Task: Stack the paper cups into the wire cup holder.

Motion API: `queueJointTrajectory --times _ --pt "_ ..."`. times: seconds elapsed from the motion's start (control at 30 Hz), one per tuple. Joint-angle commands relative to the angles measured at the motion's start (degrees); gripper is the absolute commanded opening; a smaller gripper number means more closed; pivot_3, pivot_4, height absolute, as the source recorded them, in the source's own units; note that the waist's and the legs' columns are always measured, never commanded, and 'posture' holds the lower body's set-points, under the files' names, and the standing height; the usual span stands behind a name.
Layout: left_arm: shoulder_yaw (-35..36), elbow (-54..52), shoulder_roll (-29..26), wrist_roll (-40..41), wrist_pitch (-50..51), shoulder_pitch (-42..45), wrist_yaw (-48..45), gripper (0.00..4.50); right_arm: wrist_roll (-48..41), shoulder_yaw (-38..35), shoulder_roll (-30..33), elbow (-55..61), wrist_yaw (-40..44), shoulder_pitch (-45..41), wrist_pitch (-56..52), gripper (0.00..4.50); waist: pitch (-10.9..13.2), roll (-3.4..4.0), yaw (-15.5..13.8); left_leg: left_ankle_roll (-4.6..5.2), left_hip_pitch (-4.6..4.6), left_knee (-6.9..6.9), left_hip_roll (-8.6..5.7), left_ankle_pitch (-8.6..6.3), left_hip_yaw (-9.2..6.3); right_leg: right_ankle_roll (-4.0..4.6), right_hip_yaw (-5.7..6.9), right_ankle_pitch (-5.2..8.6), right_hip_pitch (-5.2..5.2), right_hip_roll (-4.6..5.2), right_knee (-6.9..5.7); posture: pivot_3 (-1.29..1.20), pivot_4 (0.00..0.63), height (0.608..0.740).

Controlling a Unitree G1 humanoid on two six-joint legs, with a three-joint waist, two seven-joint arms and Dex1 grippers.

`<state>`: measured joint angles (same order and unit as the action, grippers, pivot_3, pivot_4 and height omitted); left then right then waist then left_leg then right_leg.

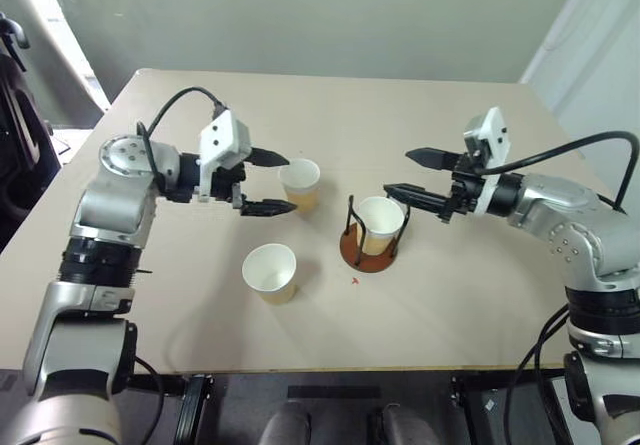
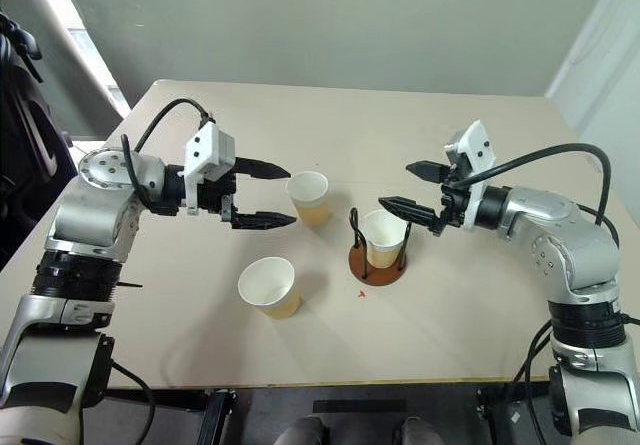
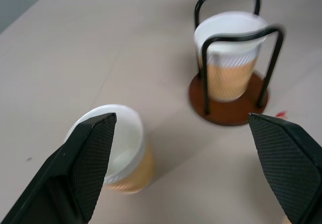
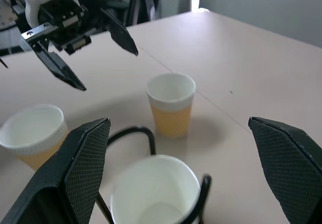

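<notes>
Beige table point(image 1: 450, 295) before a seemingly grey wall: both end effectors, left point(image 1: 268, 182) and right point(image 1: 408, 172), gape wide, empty.

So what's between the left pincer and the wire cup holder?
In the left eye view, one paper cup stands upright between the open left pincer and the wire cup holder, just past the fingertips, untouched.

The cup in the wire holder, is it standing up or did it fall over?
Standing up. The paper cup sits inside the wire cup holder with its white open rim facing up, between the black wire loops.
</notes>
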<state>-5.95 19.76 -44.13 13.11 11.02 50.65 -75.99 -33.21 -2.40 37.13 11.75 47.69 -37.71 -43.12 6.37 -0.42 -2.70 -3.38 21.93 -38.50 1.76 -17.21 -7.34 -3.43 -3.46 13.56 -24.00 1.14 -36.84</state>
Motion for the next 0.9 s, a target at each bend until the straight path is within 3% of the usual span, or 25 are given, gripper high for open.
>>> queueJointTrajectory --times 0.03,0.3,0.87,0.9 --pt "-0.65 4.25 0.83 -4.12 -8.53 2.76 1.46 4.5 0.22 -1.9 1.19 2.22 -0.17 0.28 1.44 4.46 0.0 0.0 0.03 0.0 0.0 0.0 0.0 0.0 0.0 0.0 -0.01 0.0 0.0 0.0 0.0 0.0 0.15 0.74" --pt "-4.73 14.44 3.19 -11.11 -23.19 3.83 0.89 4.5 0.69 -2.3 1.35 3.23 -1.32 1.58 2.12 4.46 0.0 0.0 0.05 0.0 0.02 0.02 0.0 0.0 0.0 0.0 0.0 0.0 -0.01 0.0 -0.02 0.0 0.15 0.74" --pt "-5.97 29.56 7.34 -17.06 -35.32 8.09 4.29 4.5 0.14 -3.39 1.68 4.85 -2.96 3.08 1.72 4.46 0.0 0.0 0.03 0.01 0.04 0.08 -0.01 -0.01 0.01 0.0 0.0 0.0 -0.04 0.01 -0.02 0.0 0.15 0.74" --pt "-6.0 30.17 7.31 -17.26 -35.75 8.21 4.38 4.32 0.13 -3.4 1.7 4.86 -2.97 3.13 1.72 4.49 0.0 0.0 0.03 0.01 0.04 0.09 -0.01 -0.01 0.01 0.0 0.0 0.0 -0.04 0.01 -0.02 0.0 0.15 0.74"
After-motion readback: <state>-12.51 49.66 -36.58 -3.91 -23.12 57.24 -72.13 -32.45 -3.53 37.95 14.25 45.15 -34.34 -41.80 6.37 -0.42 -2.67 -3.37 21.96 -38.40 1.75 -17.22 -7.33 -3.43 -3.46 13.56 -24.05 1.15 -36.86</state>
